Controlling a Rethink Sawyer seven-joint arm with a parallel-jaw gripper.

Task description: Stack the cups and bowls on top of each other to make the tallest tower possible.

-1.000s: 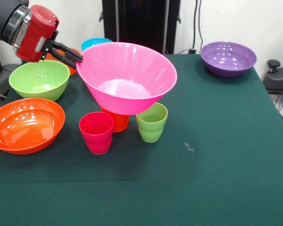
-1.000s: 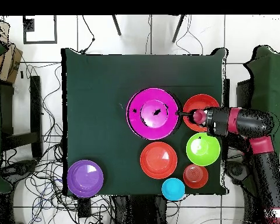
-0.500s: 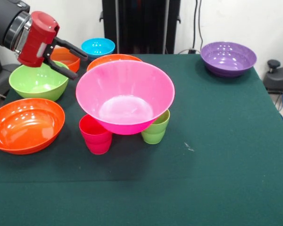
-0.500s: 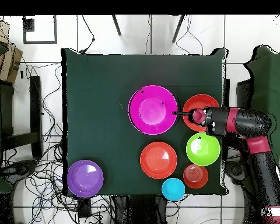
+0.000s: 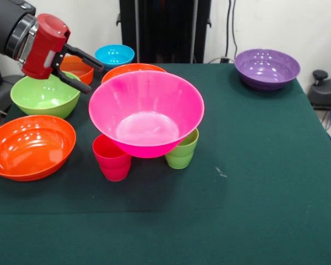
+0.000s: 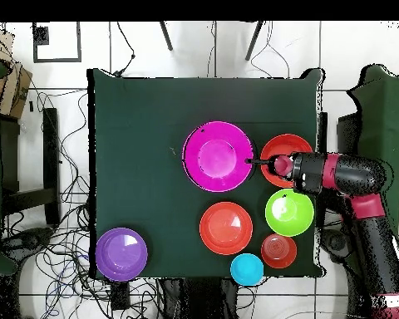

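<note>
End effector spread, empty; pink bowl mouth-up, tilted, atop cups.

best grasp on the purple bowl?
Pinch the purple bowl at its thin rim, coming from above. It sits upright and alone at the table's corner, too wide to span. The gripper is open, away by the green bowl.

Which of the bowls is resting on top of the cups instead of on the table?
The large pink bowl. It sits on the red cup and green cup; every other bowl stands on the table.
</note>
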